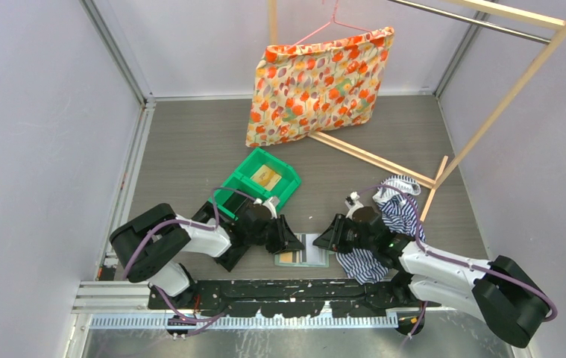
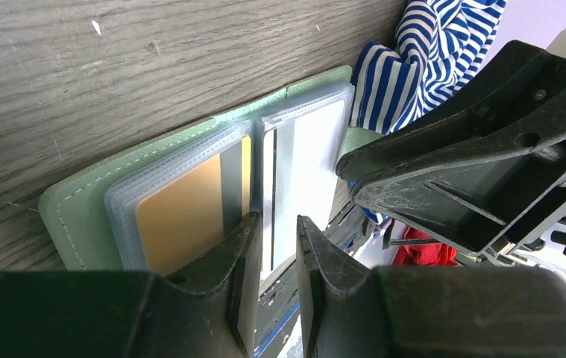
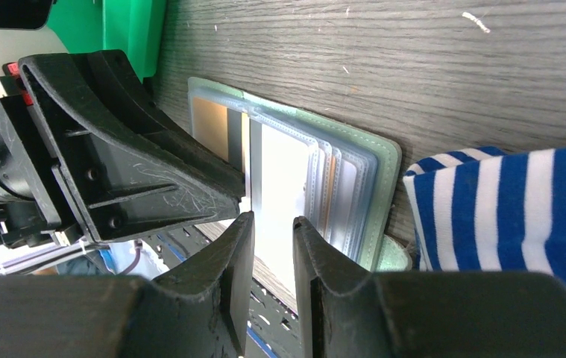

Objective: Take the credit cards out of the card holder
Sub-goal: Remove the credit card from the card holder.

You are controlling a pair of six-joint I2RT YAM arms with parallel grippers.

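Note:
The card holder [image 1: 302, 251] lies open and flat near the table's front edge, its sage-green border [image 2: 71, 216] framing clear plastic sleeves. In the left wrist view a tan-gold card [image 2: 183, 216] sits in the left sleeve and a greyish-white card [image 2: 309, 164] in the right one. The right wrist view shows the same holder [image 3: 384, 171], white card [image 3: 283, 179] and gold card [image 3: 209, 123]. My left gripper [image 1: 294, 242] [image 2: 280, 224] hovers over the holder's middle, open a little with nothing between its fingers. My right gripper [image 1: 323, 237] [image 3: 274, 222] faces it from the right, also slightly open and empty.
A bright green bin [image 1: 261, 179] with a tan item inside stands behind the left arm. A blue-striped cloth [image 1: 395, 212] [image 3: 503, 209] lies right of the holder. A floral bag [image 1: 317, 82] hangs on a wooden rack [image 1: 488, 112] at the back.

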